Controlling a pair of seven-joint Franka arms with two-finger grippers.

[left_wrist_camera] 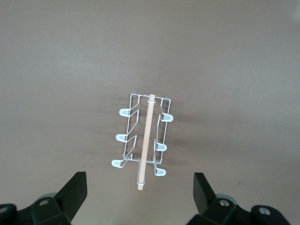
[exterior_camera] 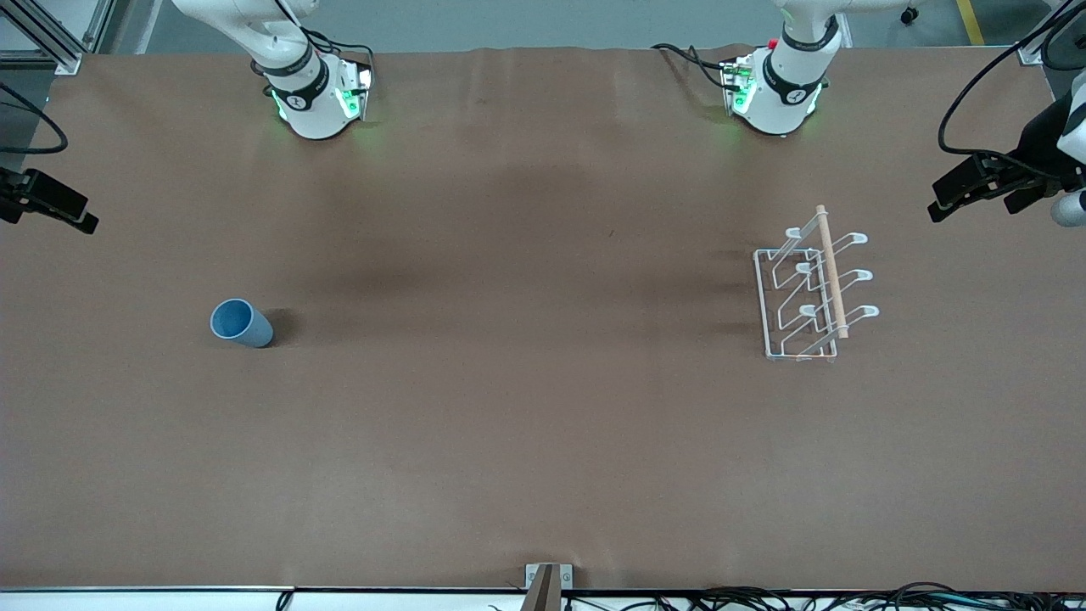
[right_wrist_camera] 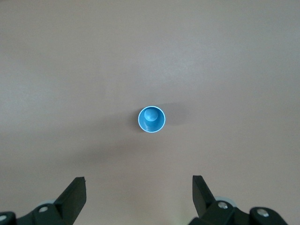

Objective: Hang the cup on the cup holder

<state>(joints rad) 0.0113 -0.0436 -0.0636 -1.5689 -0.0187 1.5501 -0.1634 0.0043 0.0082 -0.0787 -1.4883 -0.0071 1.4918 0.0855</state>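
We see the cup (exterior_camera: pixel 241 323) standing upright, mouth up, on the brown table (exterior_camera: pixel 509 424) toward the right arm's end, alone and well apart from everything else. In the right wrist view the cup (right_wrist_camera: pixel 151 119) shows as a blue ring seen straight down its mouth, so the right gripper (right_wrist_camera: pixel 139 197) hangs high over it, fingers spread wide and holding nothing. The cup holder (exterior_camera: pixel 810 288) stands on its wire base toward the left arm's end of the table, a little farther from the front camera than the cup, with the wooden rod (exterior_camera: pixel 831 271) along its top and its prongs angled out to both sides; no cup hangs on any of them. In the left wrist view the cup holder (left_wrist_camera: pixel 143 143) lies below the left gripper (left_wrist_camera: pixel 140 197), which is up in the air over it, fingers parted wide, gripping nothing. In the front view we see the left gripper (exterior_camera: pixel 984 187) at the picture's edge.
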